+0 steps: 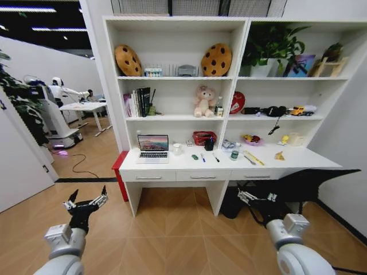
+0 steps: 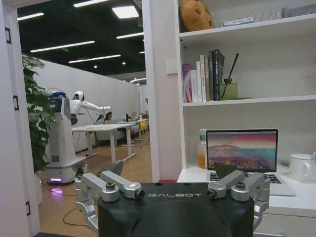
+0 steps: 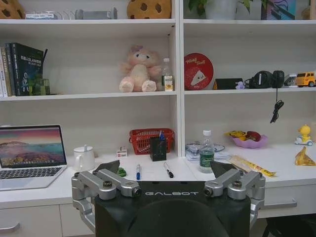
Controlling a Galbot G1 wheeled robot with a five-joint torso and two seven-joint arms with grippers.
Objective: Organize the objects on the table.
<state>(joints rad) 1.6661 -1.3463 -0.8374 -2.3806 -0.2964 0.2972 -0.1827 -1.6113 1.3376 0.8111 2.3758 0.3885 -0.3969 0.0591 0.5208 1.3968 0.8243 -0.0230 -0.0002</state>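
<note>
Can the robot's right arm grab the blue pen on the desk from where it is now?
Probably not yet. The right gripper hangs low over the floor, well short of the white desk, with open jaws. The blue pen lies in the open, nothing blocking it, but the robot seems too far back.

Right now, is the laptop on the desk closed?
No, the laptop stands open on the table, its lit screen showing a landscape picture.

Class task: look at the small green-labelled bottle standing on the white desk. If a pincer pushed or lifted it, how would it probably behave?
The bottle stands upright, tall for its narrow base, so a push near the cap would probably tip it. Its round body would likely roll on the smooth desk once down. It looks like clear plastic, so probably light and a bit slippery.
</note>
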